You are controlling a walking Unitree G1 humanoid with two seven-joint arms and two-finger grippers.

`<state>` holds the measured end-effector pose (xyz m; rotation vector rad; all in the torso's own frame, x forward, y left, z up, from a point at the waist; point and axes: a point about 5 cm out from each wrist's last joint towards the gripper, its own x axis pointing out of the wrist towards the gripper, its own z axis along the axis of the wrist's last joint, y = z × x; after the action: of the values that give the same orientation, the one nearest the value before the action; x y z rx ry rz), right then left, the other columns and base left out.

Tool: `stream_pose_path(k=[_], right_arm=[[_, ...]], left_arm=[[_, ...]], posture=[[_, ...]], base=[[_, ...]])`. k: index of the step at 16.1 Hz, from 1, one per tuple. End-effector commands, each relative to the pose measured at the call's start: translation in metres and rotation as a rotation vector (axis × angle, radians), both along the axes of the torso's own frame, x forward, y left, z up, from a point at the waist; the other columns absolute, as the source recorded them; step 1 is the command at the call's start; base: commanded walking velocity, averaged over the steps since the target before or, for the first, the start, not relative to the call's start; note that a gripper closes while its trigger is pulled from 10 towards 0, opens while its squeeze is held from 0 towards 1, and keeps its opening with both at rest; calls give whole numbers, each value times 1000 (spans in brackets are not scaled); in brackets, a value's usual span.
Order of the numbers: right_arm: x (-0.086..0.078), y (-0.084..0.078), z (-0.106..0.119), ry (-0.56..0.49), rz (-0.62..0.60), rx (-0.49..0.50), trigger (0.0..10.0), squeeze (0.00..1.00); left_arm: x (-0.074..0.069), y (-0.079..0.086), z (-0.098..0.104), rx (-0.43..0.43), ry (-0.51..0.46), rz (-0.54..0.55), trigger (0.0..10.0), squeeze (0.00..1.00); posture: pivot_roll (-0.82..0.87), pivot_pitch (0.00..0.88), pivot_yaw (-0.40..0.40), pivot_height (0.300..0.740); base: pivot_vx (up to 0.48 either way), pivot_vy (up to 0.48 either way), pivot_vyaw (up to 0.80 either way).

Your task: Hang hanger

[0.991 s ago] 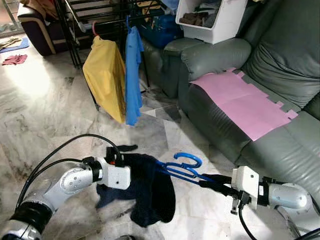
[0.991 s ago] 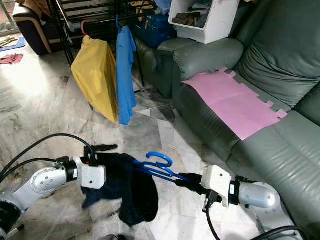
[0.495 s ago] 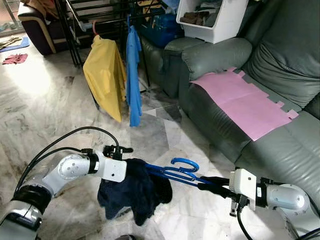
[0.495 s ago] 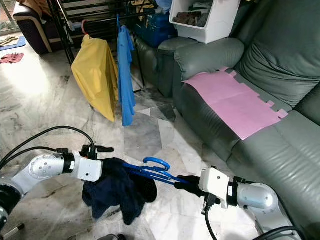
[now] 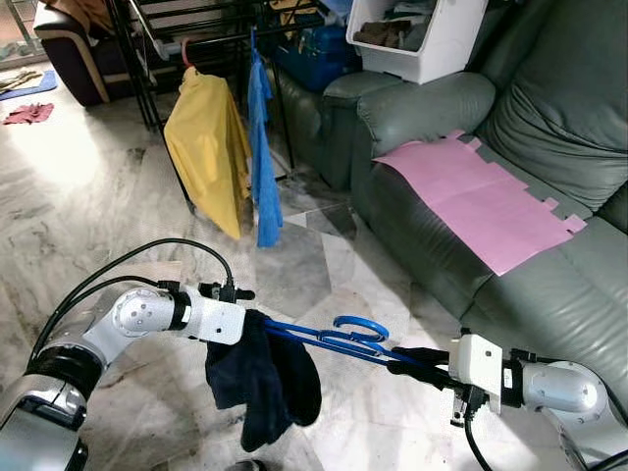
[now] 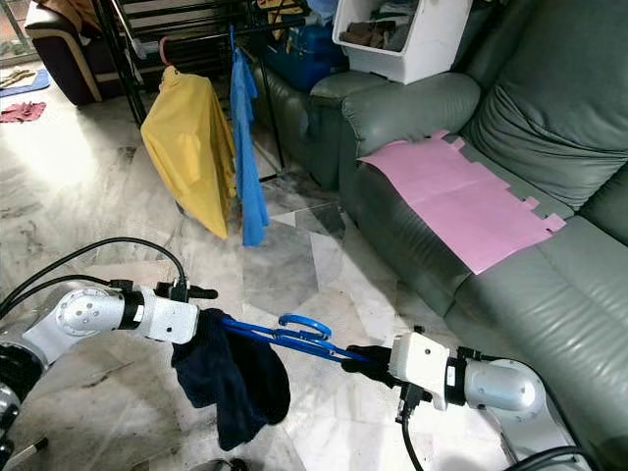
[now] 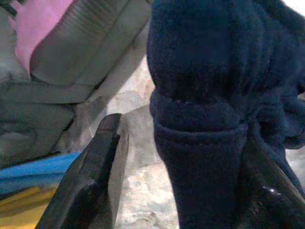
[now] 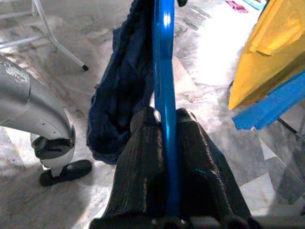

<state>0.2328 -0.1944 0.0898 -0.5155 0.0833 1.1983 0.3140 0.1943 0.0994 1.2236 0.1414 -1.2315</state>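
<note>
Blue hanger (image 5: 339, 340) is held roughly level above the marble floor (image 5: 78, 196), spanning between the two arms, hook loop lying flat near the right end. Right gripper (image 5: 404, 359) is clamped tight on the hanger's end; right wrist view shows both black fingers (image 8: 143, 171) pressed against the blue bar with no gap. Left gripper (image 5: 238, 316) is at the other end, buried in a dark navy garment (image 5: 260, 378) that's draped over the hanger and hangs down in a bunch, not touching the floor as far as I can see. Left wrist view: one finger (image 7: 90, 176) sits clear of the cloth with floor visible between it and the navy fabric, the other is against or behind the fabric, so the fingers are spread with cloth between them; can't tell whether they're actually pinching it. Drying rack (image 5: 147, 39) stands well ahead on the robot's left, with a yellow shirt (image 5: 206, 152) and a blue shirt (image 5: 262, 147) hanging from it side by side. Hanger is well apart from the rack. Grey-green sofa (image 5: 549, 128) runs along the right, pink sheet (image 5: 481, 196) laid on its seat, white bin (image 5: 417, 34) on the far armrest.
</note>
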Motion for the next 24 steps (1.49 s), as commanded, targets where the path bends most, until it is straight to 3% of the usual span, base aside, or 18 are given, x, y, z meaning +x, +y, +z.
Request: stream_pose_path(k=[1,8,15,24], right_arm=[[0,2,1,-19,6,12,10000,0],[1,9,-3,-40,19,-9,10000,0],[7,26,-9,-68,37,-16,10000,0],[21,41,-9,-137,-41,15,10000,0]], left_arm=[[2,-3,2,13,13,-13,0,0],[5,-7,7,0,30,-22,0,0],[2,-13,8,13,68,-50,0,0],[-1,-21,8,-63,158,2,0,0]], posture=[[-10,87,-5,740],[-3,89,-5,740],[2,91,-3,740],[4,95,-7,740]], base=[[0,0,0],[0,0,0],[0,0,0],[0,0,0]])
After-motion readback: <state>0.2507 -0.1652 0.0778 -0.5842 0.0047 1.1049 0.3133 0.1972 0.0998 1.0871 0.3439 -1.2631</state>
